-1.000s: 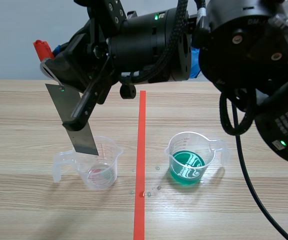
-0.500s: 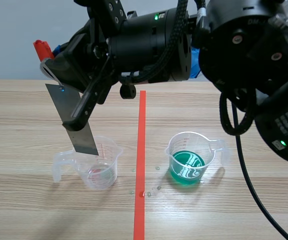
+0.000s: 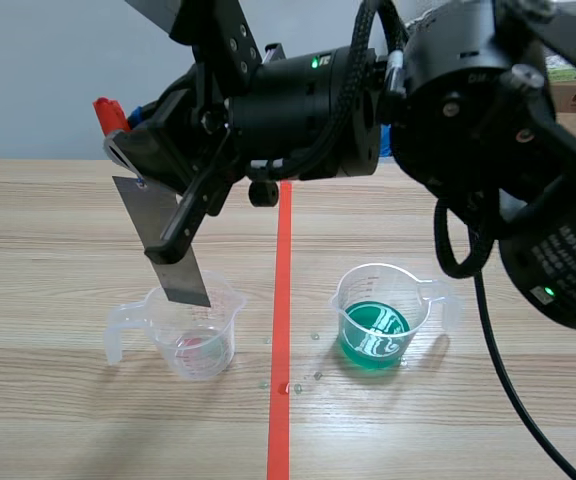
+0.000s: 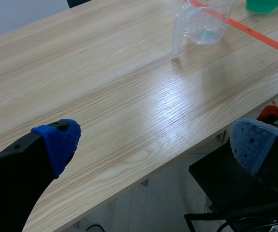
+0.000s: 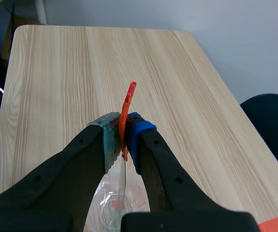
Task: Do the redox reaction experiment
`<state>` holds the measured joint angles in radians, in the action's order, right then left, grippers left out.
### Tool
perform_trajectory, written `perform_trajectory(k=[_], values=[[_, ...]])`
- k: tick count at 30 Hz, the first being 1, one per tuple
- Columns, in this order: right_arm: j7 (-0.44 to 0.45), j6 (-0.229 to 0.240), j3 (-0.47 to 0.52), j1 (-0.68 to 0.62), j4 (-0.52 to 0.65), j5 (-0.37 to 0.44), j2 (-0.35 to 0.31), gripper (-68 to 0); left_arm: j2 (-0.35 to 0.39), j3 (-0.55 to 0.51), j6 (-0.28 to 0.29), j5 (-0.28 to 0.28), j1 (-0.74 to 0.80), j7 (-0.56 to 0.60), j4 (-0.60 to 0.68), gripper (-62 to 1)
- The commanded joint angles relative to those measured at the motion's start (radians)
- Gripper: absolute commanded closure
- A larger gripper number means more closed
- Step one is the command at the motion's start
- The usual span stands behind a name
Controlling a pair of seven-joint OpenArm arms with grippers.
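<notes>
Scene view: the right gripper (image 3: 176, 228) pinches a tilted grey plate (image 3: 146, 222), whose lower end sits at the pink cup's (image 3: 196, 335) rim. That cup holds a reddish trace. Across the tape (image 3: 281, 290), the green cup (image 3: 380, 318) holds green liquid.

Left wrist view: the left gripper (image 4: 153, 145) hangs at the table (image 4: 105, 87) edge, jaws spread, both cups well ahead.

Right wrist view: the plate shows edge-on, red-topped, clamped between the pads above the pink cup's mouth.

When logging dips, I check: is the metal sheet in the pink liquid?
Out: the metal sheet ends near the rim of the cup, above the pink liquid.
</notes>
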<state>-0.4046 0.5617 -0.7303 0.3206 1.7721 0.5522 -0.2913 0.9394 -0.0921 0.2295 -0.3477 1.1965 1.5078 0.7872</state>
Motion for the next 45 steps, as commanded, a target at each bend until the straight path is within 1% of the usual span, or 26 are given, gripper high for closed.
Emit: perform_trajectory(k=[1, 5, 10, 15, 18, 24, 27, 29, 37, 45], values=[[0.036, -0.004, 0.003, 0.016, -0.013, 0.005, 0.003, -0.8, 0.003, 0.000, 0.002, -0.006, -0.003, 0.045, 0.006, -62.3], [0.091, -0.003, 0.001, 0.016, -0.065, -0.010, 0.003, -0.8, 0.003, 0.000, 0.002, -0.006, -0.003, 0.045, 0.006, -62.3], [0.177, -0.003, -0.011, 0.017, -0.146, -0.046, 0.003, -0.8, 0.003, 0.000, 0.002, -0.006, -0.003, 0.045, 0.006, -62.3], [0.256, 0.007, -0.017, 0.017, -0.212, -0.081, 0.008, -0.8, 0.003, 0.000, 0.002, -0.006, -0.003, 0.045, 0.006, -62.3], [0.282, 0.008, -0.017, 0.017, -0.241, -0.121, 0.020, -0.8, 0.003, 0.000, 0.002, -0.006, -0.003, 0.045, 0.006, -62.3], [0.333, 0.008, -0.017, 0.017, -0.296, -0.171, 0.044, -0.8, 0.003, 0.000, 0.002, -0.006, -0.003, 0.045, 0.006, -62.3], [0.363, 0.017, -0.022, 0.017, -0.328, -0.195, 0.057, -0.8, 0.003, 0.000, 0.002, -0.006, -0.003, 0.045, 0.006, -62.3], [0.386, 0.019, -0.032, 0.018, -0.348, -0.233, 0.065, -0.8, 0.003, 0.000, 0.002, -0.006, -0.003, 0.045, 0.006, -62.3], [0.420, 0.019, -0.050, 0.018, -0.401, -0.288, 0.070, -0.8, 0.003, 0.000, 0.002, -0.006, -0.003, 0.045, 0.006, -62.3], [0.423, 0.023, -0.050, 0.024, -0.401, -0.296, 0.070, -0.8, 0.003, 0.002, 0.002, 0.001, -0.019, 0.044, 0.006, -62.3]])
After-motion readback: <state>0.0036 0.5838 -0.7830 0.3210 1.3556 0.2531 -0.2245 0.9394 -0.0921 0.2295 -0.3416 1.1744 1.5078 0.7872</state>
